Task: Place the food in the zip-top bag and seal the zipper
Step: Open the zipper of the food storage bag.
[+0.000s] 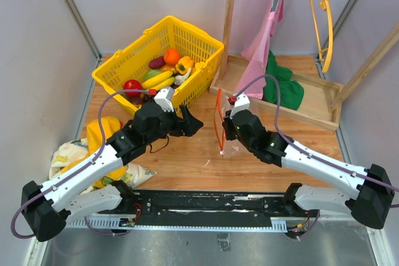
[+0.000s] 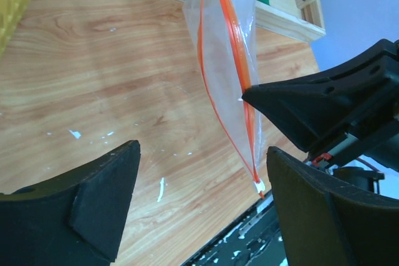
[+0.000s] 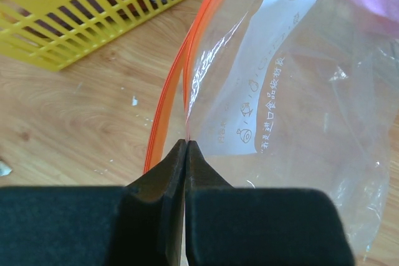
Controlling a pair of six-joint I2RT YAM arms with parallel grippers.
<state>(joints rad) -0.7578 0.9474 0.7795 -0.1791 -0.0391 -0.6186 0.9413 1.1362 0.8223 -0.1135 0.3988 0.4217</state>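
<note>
Crinkly clear plastic zip-top bag [image 3: 299, 91] hangs pinched in my right gripper [image 3: 187, 147], whose black jaws are pressed flat together on one lip of its mouth, right at the fingertips. Its thin red-orange zipper strip [image 3: 163, 116] bows away just left of those tips, so the mouth stands parted. The white printed label [image 3: 268, 73] lies just beyond them. My left gripper [image 2: 202, 154] is spread wide and holds nothing. The bag dangles ahead of it, nearer its right finger and apart from both. I see the small toy fruits and vegetables [image 1: 163, 70] well away from both grippers, in the yellow mesh basket [image 1: 202, 82] beyond the left one, on the wooden table [image 1: 187, 160].
</note>
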